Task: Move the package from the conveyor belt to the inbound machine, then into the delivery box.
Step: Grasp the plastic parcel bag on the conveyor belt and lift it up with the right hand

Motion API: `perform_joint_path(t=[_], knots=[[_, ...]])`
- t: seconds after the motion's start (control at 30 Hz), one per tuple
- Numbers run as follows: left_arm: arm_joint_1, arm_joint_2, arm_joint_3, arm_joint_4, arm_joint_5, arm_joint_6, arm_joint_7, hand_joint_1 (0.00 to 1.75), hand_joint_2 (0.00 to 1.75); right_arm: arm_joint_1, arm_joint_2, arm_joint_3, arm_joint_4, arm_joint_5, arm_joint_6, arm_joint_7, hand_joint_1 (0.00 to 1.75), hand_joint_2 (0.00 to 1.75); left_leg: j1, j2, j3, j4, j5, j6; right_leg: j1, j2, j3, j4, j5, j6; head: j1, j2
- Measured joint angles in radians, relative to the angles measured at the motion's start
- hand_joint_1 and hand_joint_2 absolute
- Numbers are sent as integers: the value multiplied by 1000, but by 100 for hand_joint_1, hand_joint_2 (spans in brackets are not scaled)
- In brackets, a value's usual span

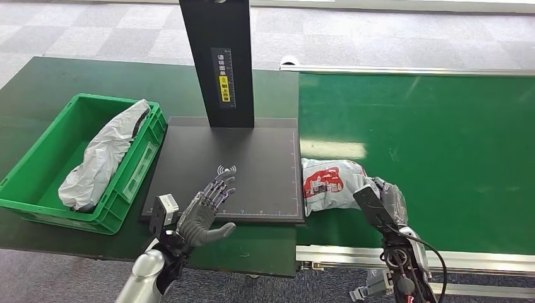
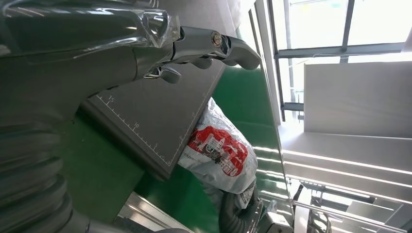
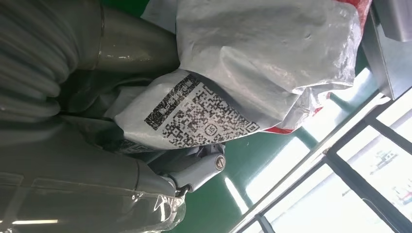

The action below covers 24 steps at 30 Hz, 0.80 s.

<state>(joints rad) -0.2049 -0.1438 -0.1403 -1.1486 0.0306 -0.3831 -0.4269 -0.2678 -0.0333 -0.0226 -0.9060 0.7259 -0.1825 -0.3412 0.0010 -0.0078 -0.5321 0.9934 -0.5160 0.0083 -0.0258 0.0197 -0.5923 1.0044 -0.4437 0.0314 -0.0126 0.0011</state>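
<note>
The package (image 1: 328, 183), a white plastic bag with red print, lies on the green conveyor belt (image 1: 441, 139), its left end against the black inbound machine plate (image 1: 252, 164). My right hand (image 1: 386, 201) grips the package's right end. In the right wrist view the package (image 3: 262, 63) and its barcode label press into my right hand (image 3: 194, 170). My left hand (image 1: 205, 211) hovers open over the plate's front edge, fingers spread, holding nothing. The left wrist view shows the package (image 2: 218, 150) beside the plate (image 2: 145, 116).
A green delivery box (image 1: 135, 170) stands left of the plate with a grey bag (image 1: 104, 154) leaning in it. The machine's black post (image 1: 221, 57) rises at the plate's far edge. The belt's metal rail (image 1: 479, 260) runs along the front.
</note>
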Motion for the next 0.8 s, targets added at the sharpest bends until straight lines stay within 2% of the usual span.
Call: perform_joint_path(t=[0.2,0.37,0.5,0.8], knots=[[-6,0,0,3,-3,-3,-16,0,175,29,9,-15,-50,-45,-30,-43,175,175,0,-1,-1,0,0,0,0,-1,-1,0,0,0,0,0],[-9,0,0,11,-5,-2,-25,0,175,67,29,-52,-118,-109,-135,-81,175,175,0,-2,-2,0,0,0,0,-2,-2,0,0,0,0,0],[-10,0,0,12,-5,0,-26,0,175,84,38,-72,-152,-118,-162,-86,175,175,0,-2,-2,0,0,0,0,-2,-2,0,0,0,0,0],[-15,0,-11,19,5,14,-27,0,175,143,67,-130,-286,-300,-370,-208,175,175,0,-3,-2,0,0,0,0,-3,-2,0,0,0,0,0]])
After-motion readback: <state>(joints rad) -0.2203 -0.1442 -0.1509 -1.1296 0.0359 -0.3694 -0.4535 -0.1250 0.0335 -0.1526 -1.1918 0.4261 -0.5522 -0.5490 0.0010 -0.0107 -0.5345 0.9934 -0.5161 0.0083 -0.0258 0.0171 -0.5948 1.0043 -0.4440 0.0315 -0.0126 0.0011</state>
